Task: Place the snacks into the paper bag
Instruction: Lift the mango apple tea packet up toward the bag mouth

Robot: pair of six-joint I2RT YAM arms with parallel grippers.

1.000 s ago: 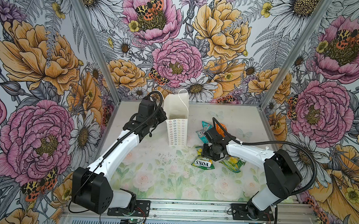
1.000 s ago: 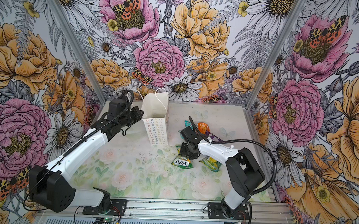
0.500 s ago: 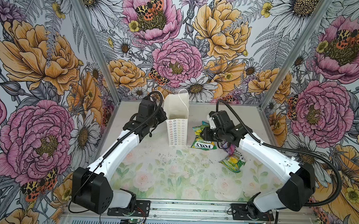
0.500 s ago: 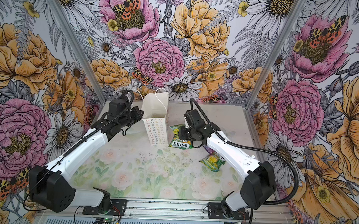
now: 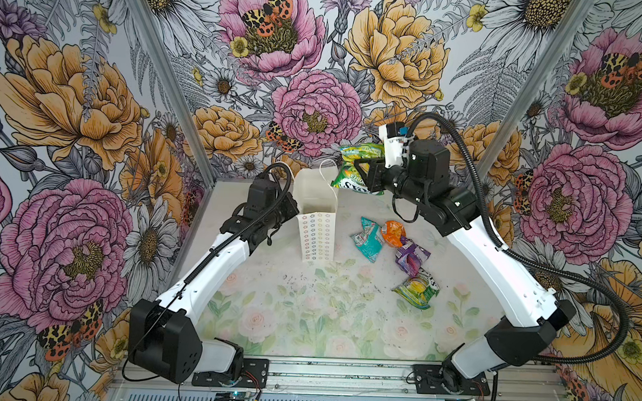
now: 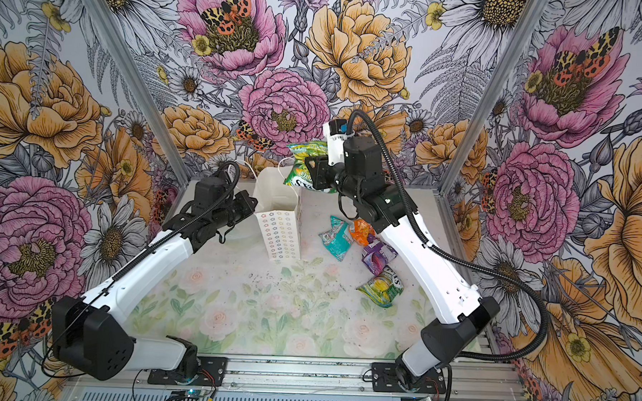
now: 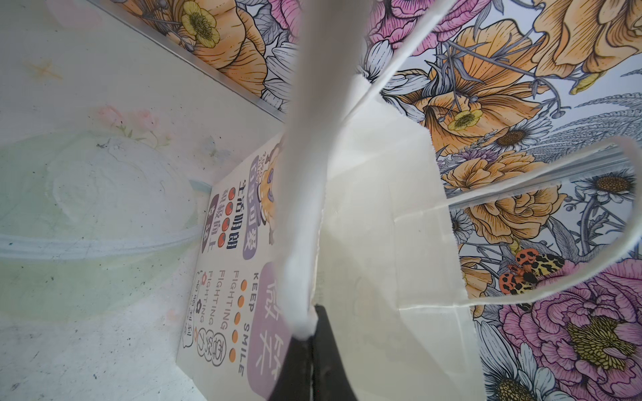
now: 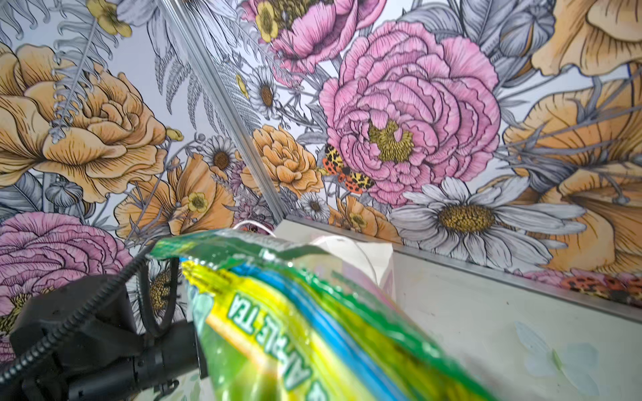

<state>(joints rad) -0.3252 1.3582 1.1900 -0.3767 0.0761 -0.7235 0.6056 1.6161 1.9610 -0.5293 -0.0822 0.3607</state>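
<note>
State of task: in progress, no snack confirmed inside the paper bag (image 5: 318, 238); its interior is not shown clearly enough in any view for contents to be judged. The bag is stood upright at the back of the table (image 5: 307, 312). Its rim is clamped by the closed left gripper (image 7: 310, 326), as seen in the left wrist view, so the mouth is judged to be held open and steady. The green packet (image 5: 346, 178) is clamped in the right gripper (image 5: 363, 171) and held aloft just beside the bag's mouth, not yet over it; release has not been made. Four packets lie on the table to the right of the bag: teal packet (image 5: 368, 240), orange packet (image 5: 394, 232), purple packet (image 5: 412, 258), yellow-green packet (image 5: 418, 288). The first three are bunched together, touching or nearly so; the last is slightly apart, nearer the front. Counts: bag, one; packets in view, five (one held, four on the table); grippers, two, both occupied. Left to do: one drop, four pick-ups.
</note>
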